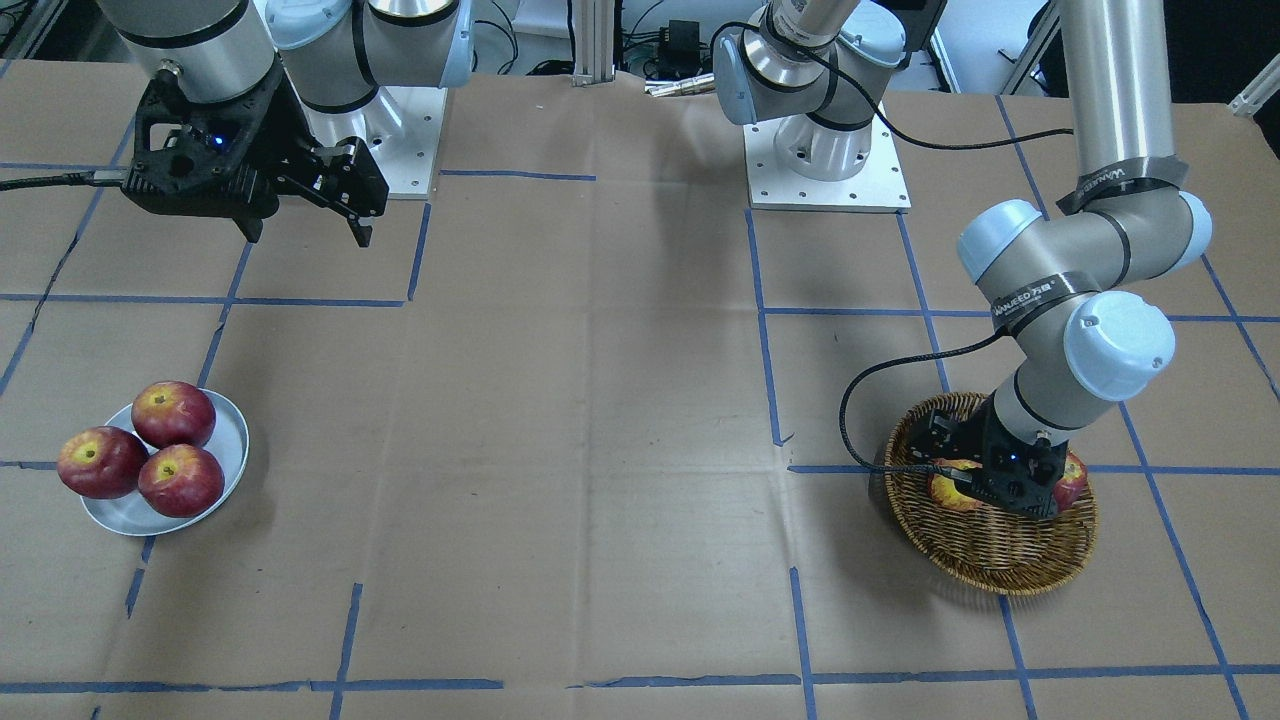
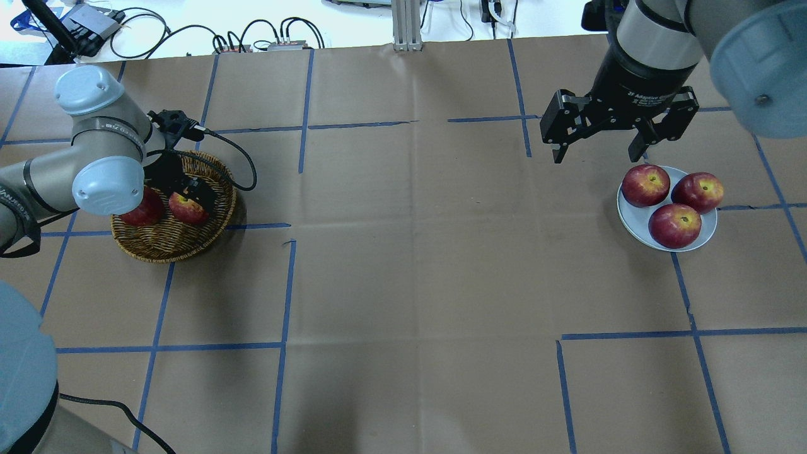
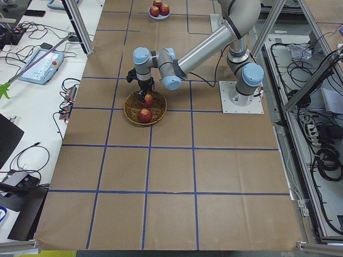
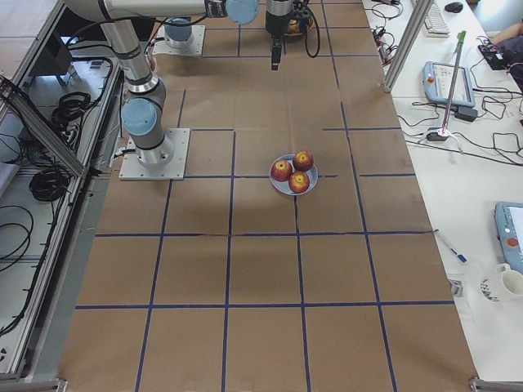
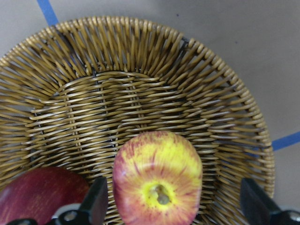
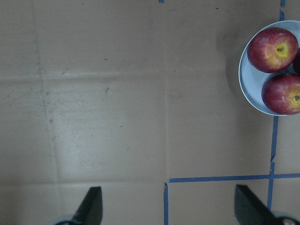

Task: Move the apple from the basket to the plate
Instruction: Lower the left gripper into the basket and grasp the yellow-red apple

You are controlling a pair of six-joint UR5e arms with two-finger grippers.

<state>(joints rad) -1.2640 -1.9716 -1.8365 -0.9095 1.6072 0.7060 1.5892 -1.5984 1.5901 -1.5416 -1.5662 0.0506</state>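
The yellow, red-streaked apple [image 5: 157, 183] lies stem up in the brown wicker basket [image 5: 140, 61]. My left gripper [image 5: 174, 201] is open and low over the basket, with one finger on each side of the apple and gaps showing on both sides. In the overhead view the apple [image 2: 187, 208] sits just under the left gripper [image 2: 189, 189] in the basket [image 2: 170, 243]. The grey-white plate [image 2: 633, 217] is far off to the right. My right gripper [image 2: 596, 154] is open and empty, hanging above the table just behind the plate.
A dark red apple [image 5: 37, 197] lies beside the yellow one in the basket. Three dark red apples [image 2: 674, 225] nearly fill the plate. Brown paper with blue tape lines covers the table between basket and plate.
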